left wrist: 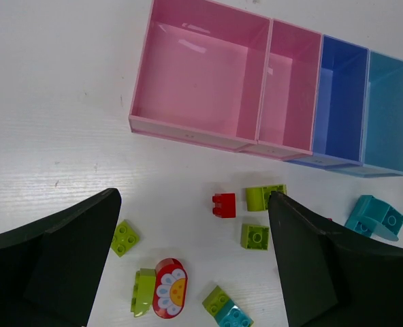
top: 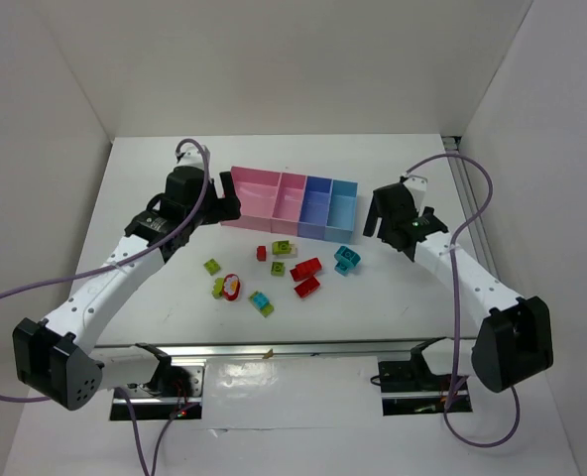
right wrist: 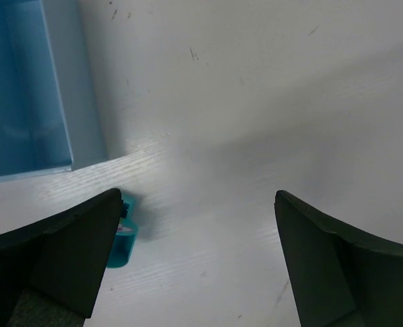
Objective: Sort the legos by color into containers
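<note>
The left pincer (top: 229,210) hangs released, its two black fingers (left wrist: 65,259) spread wide. It is at 9 o'clock of the row of four joined rectangular open-top plastic bins (top: 281,194), just beside the pink end.

From left to right the row has a wide pink bin (left wrist: 195,82), a narrow pink bin (left wrist: 290,88), a blue bin (left wrist: 341,95) and a light blue bin (left wrist: 389,116).

All the bricks lie on the white counter (top: 373,159), at 6 o'clock of the row and outside the bins. From the left come:
- a small lime green plastic brick (top: 212,266);
- a red oval piece with a flower print (top: 232,288), touching a lime green curved brick (left wrist: 143,291);
- a lime green and teal pair (top: 261,302);
- a small red brick (top: 261,252);
- two lime green bricks (top: 283,248), one at 6 o'clock of the other;
- two larger red bricks (top: 305,268) close together;
- a teal brick cluster (top: 347,259), at 6 o'clock of the light blue bin.

The right pincer (top: 381,226) is also released, with its dark fingers (right wrist: 58,259) far apart. It hangs at 3 o'clock of the light blue bin. In the right wrist view a teal brick (right wrist: 123,235) shows just beside the left finger.
</note>
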Available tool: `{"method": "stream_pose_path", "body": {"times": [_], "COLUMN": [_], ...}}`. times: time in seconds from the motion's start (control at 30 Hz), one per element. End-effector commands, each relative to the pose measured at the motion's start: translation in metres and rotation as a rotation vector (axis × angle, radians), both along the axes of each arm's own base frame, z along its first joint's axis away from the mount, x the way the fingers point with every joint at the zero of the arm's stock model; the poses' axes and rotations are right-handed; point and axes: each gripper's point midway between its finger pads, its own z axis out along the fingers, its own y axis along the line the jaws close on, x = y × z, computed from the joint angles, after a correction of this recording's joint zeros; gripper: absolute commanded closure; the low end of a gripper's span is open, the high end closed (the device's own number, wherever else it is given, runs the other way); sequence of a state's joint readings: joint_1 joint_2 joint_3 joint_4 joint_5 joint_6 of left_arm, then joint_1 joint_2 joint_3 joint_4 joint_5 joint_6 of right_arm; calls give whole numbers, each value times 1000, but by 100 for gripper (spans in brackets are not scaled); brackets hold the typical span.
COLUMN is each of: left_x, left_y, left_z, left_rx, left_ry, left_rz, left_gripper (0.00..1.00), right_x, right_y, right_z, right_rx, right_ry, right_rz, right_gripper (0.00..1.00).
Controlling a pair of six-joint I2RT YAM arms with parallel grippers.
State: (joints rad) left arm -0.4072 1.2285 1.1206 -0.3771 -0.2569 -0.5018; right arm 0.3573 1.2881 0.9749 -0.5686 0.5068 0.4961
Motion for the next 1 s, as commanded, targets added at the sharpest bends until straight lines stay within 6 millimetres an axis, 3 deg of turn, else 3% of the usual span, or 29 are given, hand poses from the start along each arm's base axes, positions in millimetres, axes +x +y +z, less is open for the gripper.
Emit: {"method": "stream_pose_path", "body": {"times": [0.0, 0.2, 0.47, 0.63, 0.83, 0.97], "left_x": [2, 0, 0, 0, 3, 6], "left_y": [-3, -5, -1, -2, -7, -11], "left_z": [35, 43, 43, 43, 40, 32], "left_rx": [-40, -64, -52, -61, -61, -65], "left_ry": [-76, -89, -83, -82, -57, -32], "left_rz": [-12, -15, 1, 6, -10, -15], "left_gripper": [0, 0, 0, 0, 0, 0], "right_x": [0, -8, -21, -21, -23, -32], "right_y": [4, 18, 33, 51, 64, 88], "right_z": [18, 24, 9, 12, -9, -26], "right_rx": [23, 84, 126, 208, 220, 198], "right_ry": [-74, -106, -86, -95, -25, 61], "right_rz": [41, 144, 266, 321, 404, 530], "right_gripper": [0, 0, 1, 3, 4, 8]}}
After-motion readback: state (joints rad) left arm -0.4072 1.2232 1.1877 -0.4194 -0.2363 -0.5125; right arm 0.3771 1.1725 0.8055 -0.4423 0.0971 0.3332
